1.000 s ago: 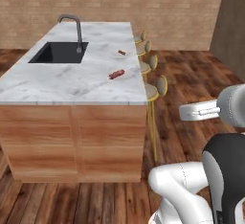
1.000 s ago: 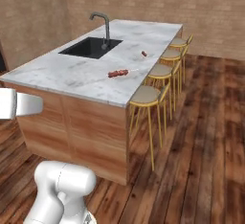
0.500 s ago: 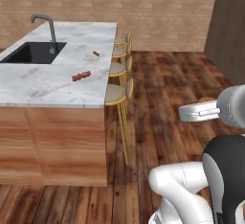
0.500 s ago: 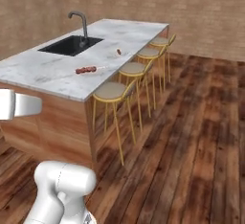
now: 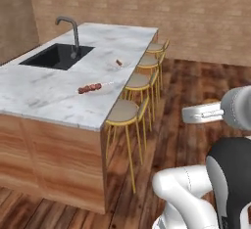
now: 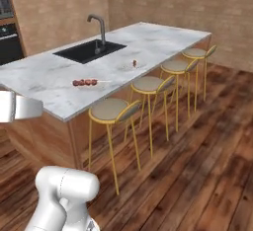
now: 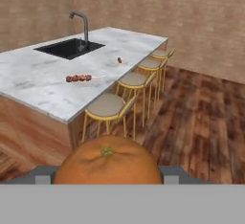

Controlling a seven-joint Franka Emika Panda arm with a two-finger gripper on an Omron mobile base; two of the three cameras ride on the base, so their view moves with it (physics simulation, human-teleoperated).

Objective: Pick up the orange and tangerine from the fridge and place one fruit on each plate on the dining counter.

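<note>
Gripping orange [image 7: 108,163] btwn the 2 fingers [image 7: 42,174], w/ dining counter [image 7: 43,82] ahead.

- four bar stools [image 6: 148,84] with gold legs and tan seats, lined up along one side of the island
- a skewer of reddish chunks [image 5: 89,88] lying on the marble, a smaller reddish bit [image 5: 118,62] farther along
- dark wood plank floor [image 6: 207,151], pretty shiny
- brick walls [image 5: 196,12] all around
- black built-in oven [image 6: 9,40] in the back wall
</note>
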